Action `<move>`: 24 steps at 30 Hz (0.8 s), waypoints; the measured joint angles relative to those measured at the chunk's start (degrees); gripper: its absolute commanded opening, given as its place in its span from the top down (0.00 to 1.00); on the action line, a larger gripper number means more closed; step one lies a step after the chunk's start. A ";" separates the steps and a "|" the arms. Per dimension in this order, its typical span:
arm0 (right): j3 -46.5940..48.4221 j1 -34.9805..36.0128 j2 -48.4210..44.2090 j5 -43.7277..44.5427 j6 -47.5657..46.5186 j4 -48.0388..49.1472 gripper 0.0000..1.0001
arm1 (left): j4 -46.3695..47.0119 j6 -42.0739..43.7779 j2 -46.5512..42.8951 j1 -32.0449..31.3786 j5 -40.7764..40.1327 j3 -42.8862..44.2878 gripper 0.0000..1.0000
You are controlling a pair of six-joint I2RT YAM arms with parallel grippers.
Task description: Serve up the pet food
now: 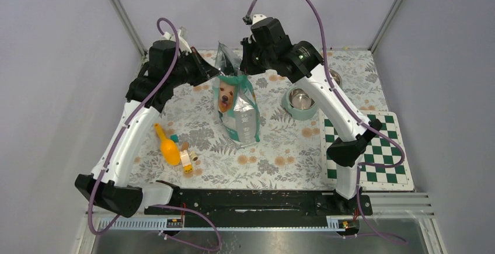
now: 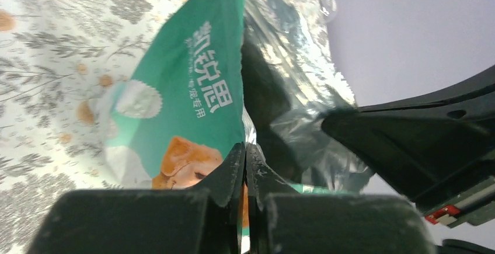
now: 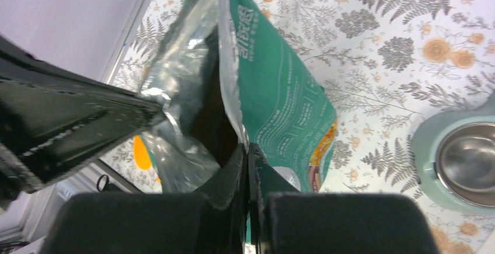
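There is one teal bag (image 1: 236, 105), one orange scoop (image 1: 169, 150), one checkered board (image 1: 382, 157) and two metal bowls (image 1: 300, 99). The toy blocks (image 1: 187, 160) are too small to count.

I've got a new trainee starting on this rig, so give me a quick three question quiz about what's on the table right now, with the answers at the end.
1. True or false: the bag is lying flat on its side.
2. In the top view, what sits on the right arm's side of the bag? A) yellow scoop B) bowl C) toy blocks
3. Fill in: both arms' jaws are shut on the bag's ____ edge.

Key: 1 false, it stands upright. 2 B. 3 top, with one arm pinching each side of the opened mouth.
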 measured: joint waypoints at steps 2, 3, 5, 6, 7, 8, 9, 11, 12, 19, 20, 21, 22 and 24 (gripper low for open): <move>0.00 -0.31 -0.50 0.79 -0.72 -0.46 1.00 | -1.79 0.74 -1.01 -0.07 -2.99 0.57 1.00; 0.00 -0.31 -0.66 0.87 -1.01 -0.55 1.00 | -2.62 1.03 -1.62 -0.09 -4.44 0.92 1.00; 0.00 -0.24 -0.87 0.96 -1.62 -0.52 1.00 | -4.22 1.44 -2.47 -0.24 -6.19 1.60 1.00; 0.00 -0.22 -0.87 0.98 -1.90 -0.42 1.00 | -5.05 1.66 -2.69 -0.39 -6.80 1.95 1.00; 0.00 -0.22 -0.87 1.07 -2.27 -0.26 1.00 | -5.38 1.84 -2.73 -0.52 -7.19 2.12 1.00; 0.00 -0.22 -0.87 1.11 -2.73 -0.13 1.00 | -5.81 1.95 -2.71 -0.61 -7.34 2.43 1.00; 0.00 -0.22 -0.87 1.11 -3.30 -0.02 0.96 | -6.05 2.10 -2.64 -0.63 -7.34 2.62 1.00; 0.00 -0.07 -0.87 1.14 -4.59 0.09 0.84 | -6.32 2.45 -2.34 -0.63 -7.08 3.02 0.83; 0.00 0.07 -0.87 1.18 -5.46 0.13 0.77 | -6.38 2.64 -1.99 -0.63 -6.82 3.21 0.74; 1.38 0.15 -0.33 2.03 -10.58 1.18 0.55 | -5.05 4.83 3.56 0.59 -5.86 6.40 0.48; 1.66 0.15 0.04 1.86 -11.06 1.25 0.55 | -4.79 5.03 4.72 0.59 -5.51 6.86 0.48; 2.03 0.15 0.57 1.57 -11.47 1.38 0.55 | -4.59 5.14 5.57 0.59 -5.27 7.15 0.47; 2.34 0.13 1.22 1.14 -11.82 1.51 0.55 | -4.63 5.27 6.67 0.59 -4.90 7.61 0.48; 3.02 0.15 2.67 0.28 -12.26 1.90 0.56 | -4.57 5.38 8.41 0.57 -4.17 8.33 0.50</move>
